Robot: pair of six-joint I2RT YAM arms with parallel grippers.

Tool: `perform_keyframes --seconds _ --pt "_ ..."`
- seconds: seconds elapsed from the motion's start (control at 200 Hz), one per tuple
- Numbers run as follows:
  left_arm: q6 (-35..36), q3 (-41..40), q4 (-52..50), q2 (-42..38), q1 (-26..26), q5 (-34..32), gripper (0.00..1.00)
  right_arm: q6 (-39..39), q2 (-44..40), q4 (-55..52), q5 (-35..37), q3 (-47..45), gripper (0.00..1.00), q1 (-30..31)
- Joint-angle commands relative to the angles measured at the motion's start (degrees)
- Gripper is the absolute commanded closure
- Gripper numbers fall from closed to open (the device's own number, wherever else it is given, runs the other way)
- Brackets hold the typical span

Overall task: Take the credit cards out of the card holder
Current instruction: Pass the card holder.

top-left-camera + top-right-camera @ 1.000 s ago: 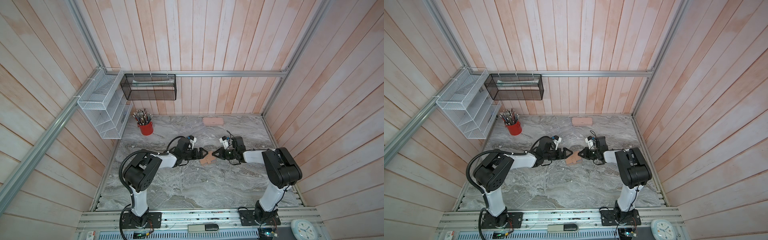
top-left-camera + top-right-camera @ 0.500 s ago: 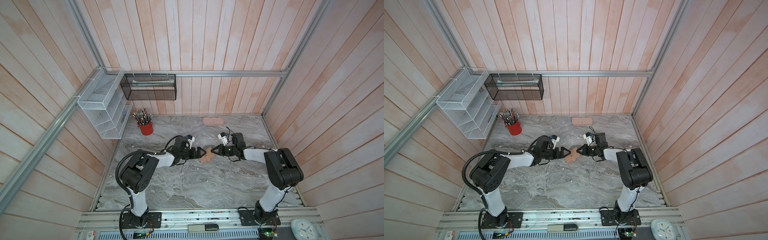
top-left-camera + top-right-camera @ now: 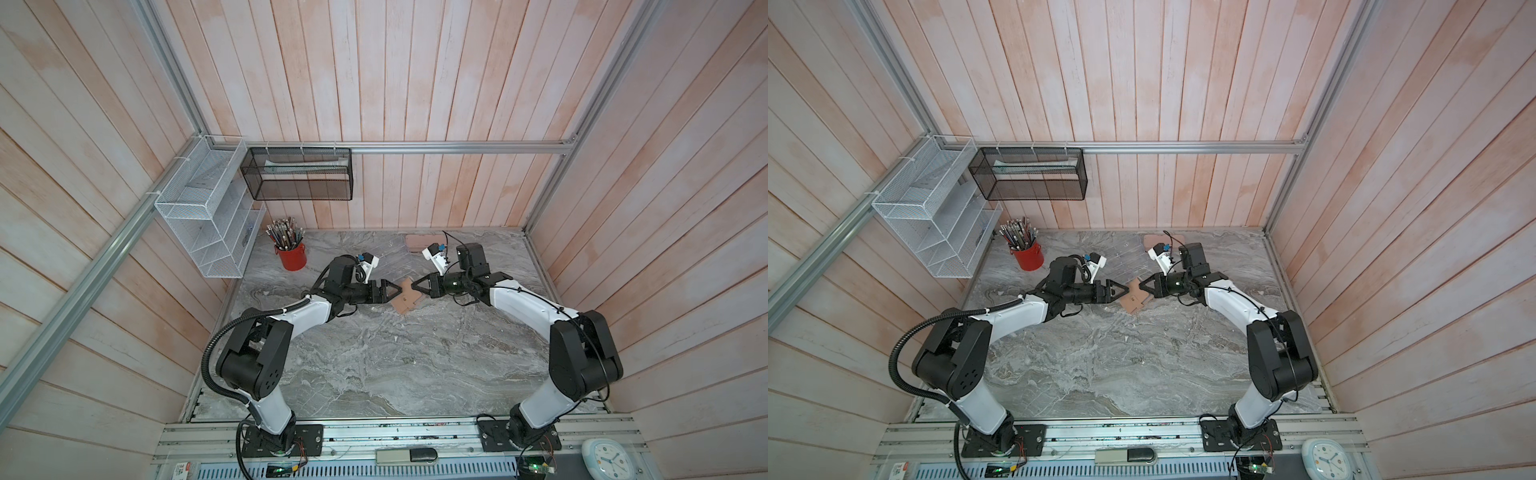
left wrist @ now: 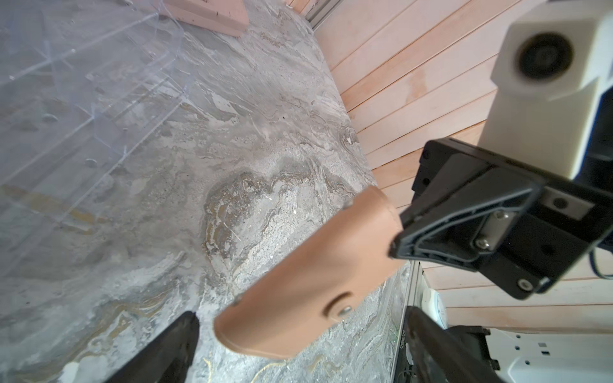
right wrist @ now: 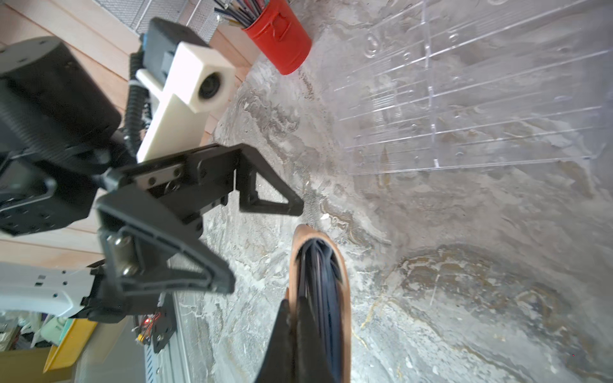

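While right fingers [image 5: 282, 338] pinch the card holder [image 4: 315, 265], left fingers [image 4: 172, 348] gape, cards seemingly hidden inside.

Pale pinkish wood-plank walls [image 3: 415, 83] on three sides, with an aluminium rail [image 3: 457, 146] across the back wall. Grey veined marble tabletop [image 3: 374, 365]. White wire shelf [image 3: 199, 216] on the side wall, black mesh basket [image 3: 299, 174] hanging from the rail, red pencil pot [image 3: 292, 255] in the back corner under them. White clock [image 3: 607, 457] at the front edge. Light even, shadows soft.
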Motion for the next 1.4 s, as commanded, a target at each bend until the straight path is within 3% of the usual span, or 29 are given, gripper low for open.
perform_keyframes --seconds 0.0,0.355,0.525,0.705,0.93,1.115,1.395 --pt "0.2 -1.2 4.1 -1.2 1.3 5.6 0.03 -3.0 -2.1 -4.3 -4.2 1.3 1.00 0.4" --pt "2.7 -2.5 6.1 -1.4 1.3 12.4 0.21 -3.6 -1.0 -4.5 -10.3 2.6 1.00 0.6" --pt "3.1 -2.9 7.0 -0.1 1.3 13.2 0.26 -4.3 0.7 -4.8 -11.8 4.4 1.00 0.6" --pt "2.2 -3.8 9.6 0.2 1.2 14.6 0.35 -6.2 3.3 -7.0 -11.6 6.8 1.00 0.6" --pt "2.1 -4.2 10.6 0.3 0.6 15.9 0.54 -6.2 4.4 -6.5 -11.8 7.5 1.00 0.5" --pt "2.2 -4.2 10.1 0.9 -0.4 16.2 0.55 -6.3 5.2 -6.5 -11.9 8.3 1.00 0.3" --pt "2.4 -4.3 9.1 0.8 -0.5 15.2 0.71 -7.2 5.7 -8.1 -10.7 10.2 1.00 -0.6"
